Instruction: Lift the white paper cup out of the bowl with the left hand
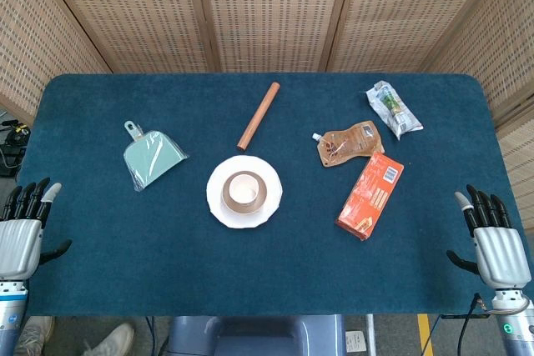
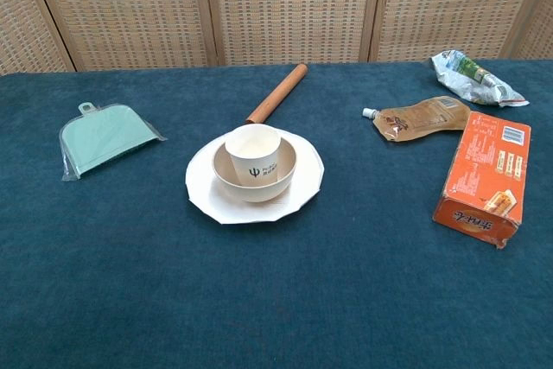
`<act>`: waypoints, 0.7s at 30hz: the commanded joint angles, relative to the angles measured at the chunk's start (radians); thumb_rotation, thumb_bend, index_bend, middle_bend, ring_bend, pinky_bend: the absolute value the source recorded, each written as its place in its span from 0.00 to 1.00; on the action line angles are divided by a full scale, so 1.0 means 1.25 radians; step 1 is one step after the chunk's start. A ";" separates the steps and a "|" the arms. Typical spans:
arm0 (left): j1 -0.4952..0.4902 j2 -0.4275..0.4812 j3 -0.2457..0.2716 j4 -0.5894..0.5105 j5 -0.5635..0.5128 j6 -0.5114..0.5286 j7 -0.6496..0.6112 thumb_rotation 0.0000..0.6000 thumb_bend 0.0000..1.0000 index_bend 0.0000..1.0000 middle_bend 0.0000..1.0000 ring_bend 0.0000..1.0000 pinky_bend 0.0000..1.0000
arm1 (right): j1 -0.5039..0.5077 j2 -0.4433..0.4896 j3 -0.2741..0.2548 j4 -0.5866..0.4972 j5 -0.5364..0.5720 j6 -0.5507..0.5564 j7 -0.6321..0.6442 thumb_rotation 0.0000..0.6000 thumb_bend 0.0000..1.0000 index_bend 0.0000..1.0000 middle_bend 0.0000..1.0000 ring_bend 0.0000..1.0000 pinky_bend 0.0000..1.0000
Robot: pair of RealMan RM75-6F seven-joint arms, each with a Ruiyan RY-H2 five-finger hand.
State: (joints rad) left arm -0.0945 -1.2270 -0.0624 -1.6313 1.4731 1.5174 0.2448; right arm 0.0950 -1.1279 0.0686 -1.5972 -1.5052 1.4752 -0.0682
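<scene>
Opening stage: the reach has not begun. At far left the left hand (image 1: 21, 235) hovers at the edge of the blue tabletop (image 1: 167, 281), fingers (image 1: 29, 198) extended and apart, holding nothing. Next comes a bagged green dustpan (image 2: 102, 136). At centre the white paper cup (image 2: 254, 155) stands upright inside the bowl (image 2: 283, 175), which rests on a white plate (image 2: 207, 196); a wooden rod (image 2: 276, 92) lies just behind. The cup bears a small dark emblem; its lettering is too small to read. The next move calls for carrying the left hand inward to the cup and closing around its wall. Rightward lie a brown spouted pouch (image 2: 423, 117), an orange box (image 2: 484, 177) and a crumpled wrapper (image 2: 475, 78), print illegible. At far right the right hand (image 1: 496, 243) is likewise open-fingered and empty.
</scene>
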 commanded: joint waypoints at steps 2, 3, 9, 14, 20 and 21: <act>0.000 -0.001 0.001 -0.001 0.000 -0.001 0.002 1.00 0.04 0.00 0.00 0.00 0.00 | -0.001 0.001 0.000 -0.001 -0.001 0.001 0.002 1.00 0.10 0.00 0.00 0.00 0.00; 0.000 -0.001 0.001 -0.001 0.001 -0.001 0.003 1.00 0.04 0.00 0.00 0.00 0.00 | -0.001 0.001 0.000 0.000 -0.001 0.001 0.003 1.00 0.10 0.00 0.00 0.00 0.00; 0.000 -0.001 0.003 -0.003 0.003 -0.001 0.005 1.00 0.04 0.00 0.00 0.00 0.00 | 0.000 0.002 -0.001 0.000 -0.001 -0.001 0.006 1.00 0.10 0.00 0.00 0.00 0.00; -0.008 -0.002 0.000 -0.008 0.000 -0.014 0.000 1.00 0.04 0.00 0.00 0.00 0.00 | 0.002 0.003 0.003 0.001 0.004 -0.003 0.010 1.00 0.10 0.00 0.00 0.00 0.00; -0.064 0.009 -0.033 -0.041 -0.030 -0.090 0.011 1.00 0.04 0.00 0.00 0.00 0.00 | 0.005 0.003 0.015 0.011 0.025 -0.010 0.018 1.00 0.10 0.00 0.00 0.00 0.00; -0.087 0.012 -0.048 -0.054 -0.039 -0.112 0.030 1.00 0.05 0.00 0.00 0.00 0.00 | 0.006 0.003 0.017 0.014 0.030 -0.013 0.019 1.00 0.10 0.00 0.00 0.00 0.00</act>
State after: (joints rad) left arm -0.1581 -1.2209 -0.0913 -1.6712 1.4469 1.4233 0.2499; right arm 0.1008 -1.1239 0.0868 -1.5833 -1.4720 1.4631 -0.0462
